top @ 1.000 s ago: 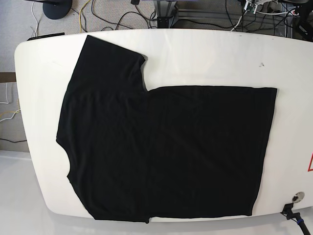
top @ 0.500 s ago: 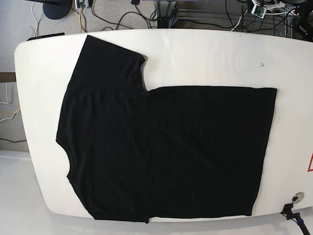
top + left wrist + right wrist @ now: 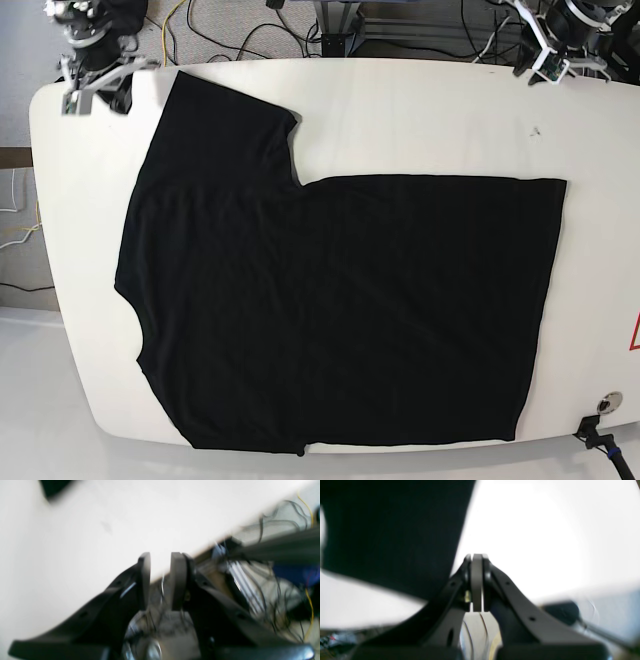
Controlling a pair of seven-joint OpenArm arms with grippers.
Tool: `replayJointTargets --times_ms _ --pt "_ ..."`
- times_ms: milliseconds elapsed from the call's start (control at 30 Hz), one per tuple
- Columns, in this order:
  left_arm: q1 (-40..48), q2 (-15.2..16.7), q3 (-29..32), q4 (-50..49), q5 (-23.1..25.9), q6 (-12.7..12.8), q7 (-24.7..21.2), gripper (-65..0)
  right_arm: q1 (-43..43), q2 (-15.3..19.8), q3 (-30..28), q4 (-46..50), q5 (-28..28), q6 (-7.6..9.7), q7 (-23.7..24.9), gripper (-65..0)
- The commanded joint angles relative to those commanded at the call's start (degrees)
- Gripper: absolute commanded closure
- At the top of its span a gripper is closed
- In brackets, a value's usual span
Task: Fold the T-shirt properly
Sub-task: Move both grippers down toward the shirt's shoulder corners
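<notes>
Base view, black T-shirt spread flat across the middle of the white table, one sleeve toward upper left, right gripper at upper left corner, fingers pressed together, left gripper at upper right, fingers slightly parted, empty

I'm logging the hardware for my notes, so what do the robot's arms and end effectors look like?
Both end effectors are matte black, with curved struts that taper to flat grey pads. On the left end effector the pads are upright rounded slabs; the right end effector has the same build, with small round holes along its struts. From the base view, each arm tip shows black and silver-white parts.
</notes>
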Motion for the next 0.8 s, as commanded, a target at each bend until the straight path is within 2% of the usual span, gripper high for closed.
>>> replayJointTargets --times_ms 100,167,200,333,467,567,633,733,800 --pt "-2.6 -0.5 -1.0 0.3 -0.3 0.1 0.6 -11.3 4.9 0.0 1.9 -0.4 1.8 6.05 -2.4 0.0" --pt "-4.3 -0.9 -1.7 0.4 -0.1 0.3 0.9 -11.1 7.7 -0.1 2.5 -1.0 2.7 9.29 -3.6 0.0" --pt "-1.7 -0.4 0.4 0.5 0.1 -0.5 1.2 -12.2 3.4 -0.3 1.2 -0.1 1.3 3.41 -3.8 0.0" --pt "-2.0 -1.2 0.9 0.7 -0.3 -0.5 0.7 -13.1 6.5 -0.5 -0.7 -0.5 1.1 3.44 -5.7 0.0" --pt "-2.5 -1.3 0.7 0.5 -0.7 -0.3 -0.6 -15.3 11.6 -0.9 -5.0 -1.8 -0.7 3.26 -6.6 0.0" --pt "-3.2 -1.1 0.7 0.7 -1.2 -0.2 -1.0 -19.7 14.2 -1.6 -5.2 -3.2 -1.6 3.07 -6.7 -10.4" --pt "-3.9 -1.2 0.7 0.4 -1.4 -0.1 -2.2 -25.0 15.3 -2.2 -4.8 -3.6 -1.4 3.07 -7.2 -13.9" --pt "-5.6 -1.2 0.0 0.4 -1.7 0.2 -3.6 -29.2 18.2 -3.3 -4.7 -4.5 -1.0 3.08 -8.3 -12.8" --pt "-7.0 -1.2 0.4 -0.3 -2.1 0.1 -2.7 -26.4 19.9 -3.9 -4.8 -4.5 -1.0 3.00 -9.1 -12.1"
